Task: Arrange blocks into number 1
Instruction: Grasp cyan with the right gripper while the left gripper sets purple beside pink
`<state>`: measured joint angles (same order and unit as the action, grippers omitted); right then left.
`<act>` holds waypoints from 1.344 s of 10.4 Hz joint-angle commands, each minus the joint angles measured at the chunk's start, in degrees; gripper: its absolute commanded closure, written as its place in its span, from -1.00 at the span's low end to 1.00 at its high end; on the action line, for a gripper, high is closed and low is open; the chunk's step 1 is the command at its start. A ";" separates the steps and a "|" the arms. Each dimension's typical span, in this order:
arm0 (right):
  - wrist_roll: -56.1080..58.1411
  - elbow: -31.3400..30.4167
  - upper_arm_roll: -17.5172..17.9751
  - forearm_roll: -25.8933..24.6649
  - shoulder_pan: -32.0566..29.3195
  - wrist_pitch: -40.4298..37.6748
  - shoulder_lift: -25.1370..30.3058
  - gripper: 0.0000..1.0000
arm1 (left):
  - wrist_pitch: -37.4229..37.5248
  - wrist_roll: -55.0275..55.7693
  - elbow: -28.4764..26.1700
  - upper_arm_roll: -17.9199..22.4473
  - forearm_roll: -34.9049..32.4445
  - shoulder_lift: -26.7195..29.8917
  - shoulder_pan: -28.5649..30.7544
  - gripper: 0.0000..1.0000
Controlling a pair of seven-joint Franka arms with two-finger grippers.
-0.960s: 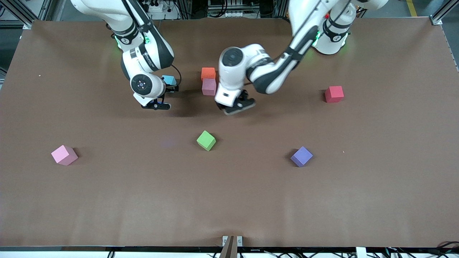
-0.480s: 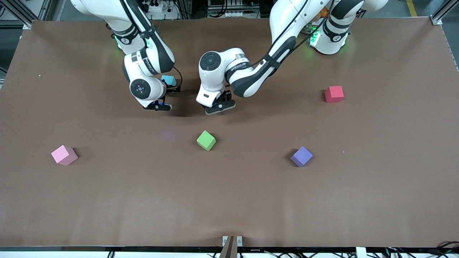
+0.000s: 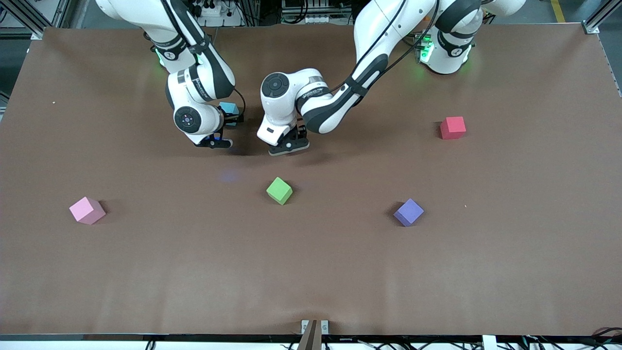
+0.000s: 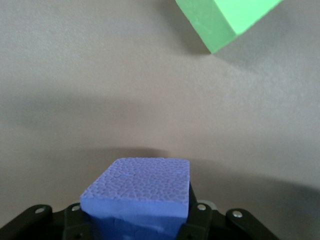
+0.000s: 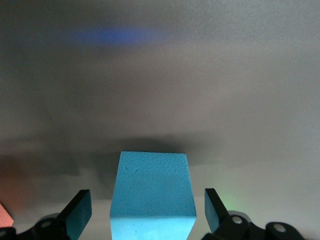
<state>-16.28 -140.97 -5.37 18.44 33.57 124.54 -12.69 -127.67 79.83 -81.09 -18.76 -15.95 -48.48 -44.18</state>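
LEFT TOOL (image 3: 287,146): pinched on purple block (image 4: 142,192), green block (image 3: 279,190) at 6 o'clock | RIGHT TOOL (image 3: 217,142): spread around blue block (image 5: 152,192) | RISK: arm contact; placed blocks hidden, could be knocked.

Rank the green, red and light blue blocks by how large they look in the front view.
1. green block and red block: they look alike, no telling them apart.
2. light blue block: smallest showing, but mostly hidden by the right arm, so unsure.
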 commanded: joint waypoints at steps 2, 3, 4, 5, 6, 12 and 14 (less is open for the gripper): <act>2.30 -2.90 0.53 1.60 -0.44 2.10 0.38 -0.98 | 0.93 -1.43 2.17 0.83 0.48 -1.52 -1.61 1.00; 3.09 -3.08 0.53 1.60 -0.44 2.11 0.38 -0.93 | 0.84 -1.43 2.25 0.83 0.39 -1.96 -2.57 1.00; 3.19 -3.34 0.53 1.60 -0.44 2.19 0.38 -0.83 | 0.76 -1.26 2.34 0.83 0.48 -2.23 -3.01 1.00; 3.19 -3.34 0.62 1.60 -0.44 2.11 0.38 -0.66 | 0.76 -1.08 2.43 0.83 0.48 -2.40 -3.54 1.00; 3.19 -3.34 0.62 1.60 -0.44 2.02 0.38 -0.38 | 0.76 -1.08 2.34 0.83 0.48 -2.40 -3.72 1.00; 3.19 -3.26 0.53 1.68 -0.96 1.84 0.47 -0.08 | 0.49 -0.82 2.43 0.83 0.48 -3.02 -4.94 1.00; 3.28 -2.99 0.53 1.60 -2.19 1.32 2.22 -0.10 | 0.49 -0.73 2.34 0.83 0.48 -3.28 -5.38 1.00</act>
<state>-14.26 -143.34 -5.28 18.83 33.34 125.80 -12.57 -127.65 79.77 -80.64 -18.58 -15.95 -50.62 -48.46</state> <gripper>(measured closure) 0.410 0.445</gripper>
